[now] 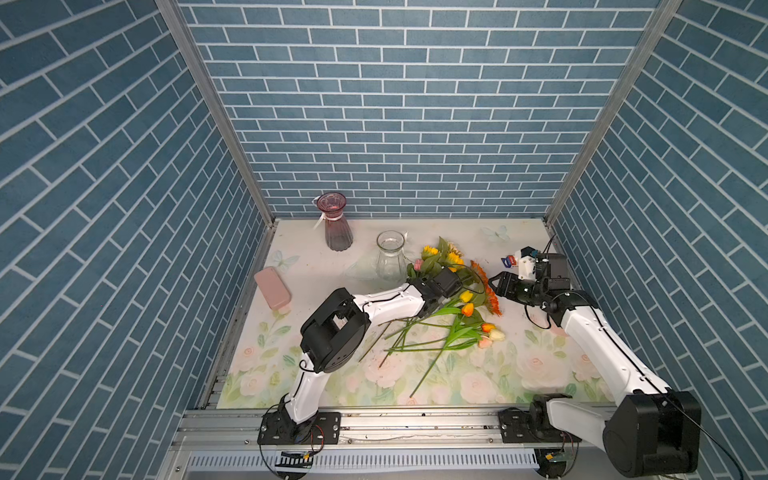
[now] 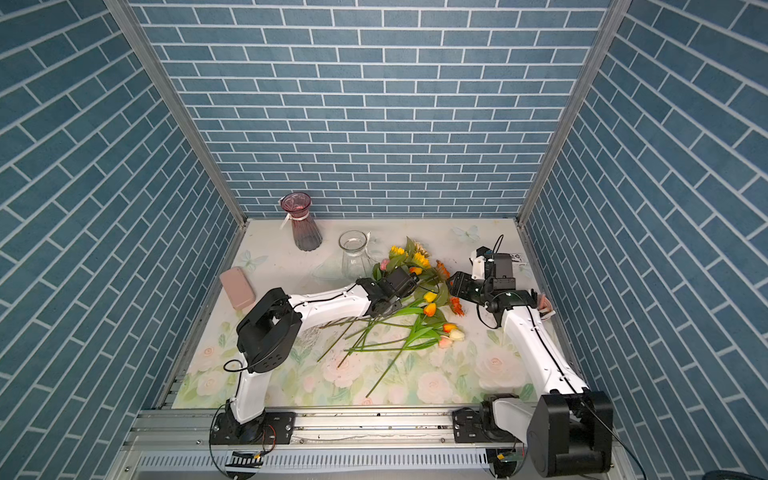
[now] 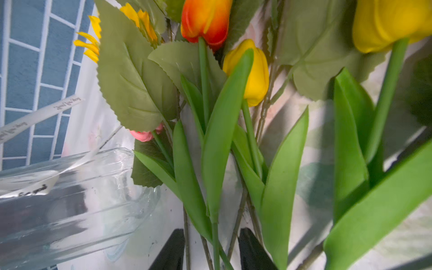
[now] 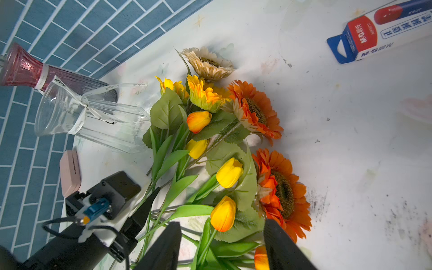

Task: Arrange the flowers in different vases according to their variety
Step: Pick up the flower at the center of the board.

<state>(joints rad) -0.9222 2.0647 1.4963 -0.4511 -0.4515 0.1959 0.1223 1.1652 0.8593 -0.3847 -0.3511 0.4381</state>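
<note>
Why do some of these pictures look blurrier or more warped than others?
Left wrist view: very close, so the big yellow tulip is soft and the clear vase streaks with glare. Right wrist view: the orange sunflowers are crisp, with soft shadows. In both top views: the wide lens splays the brick walls outward; lighting is even.

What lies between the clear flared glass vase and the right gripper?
The heap of artificial flowers, sunflower heads and tulip buds, with the left arm's black wrist above it; both top views show this.

Pink case (image 1: pixel 272 287) and red-blue box (image 4: pixel 378 30) lie on the floral mat (image 1: pixel 478 386)
</note>
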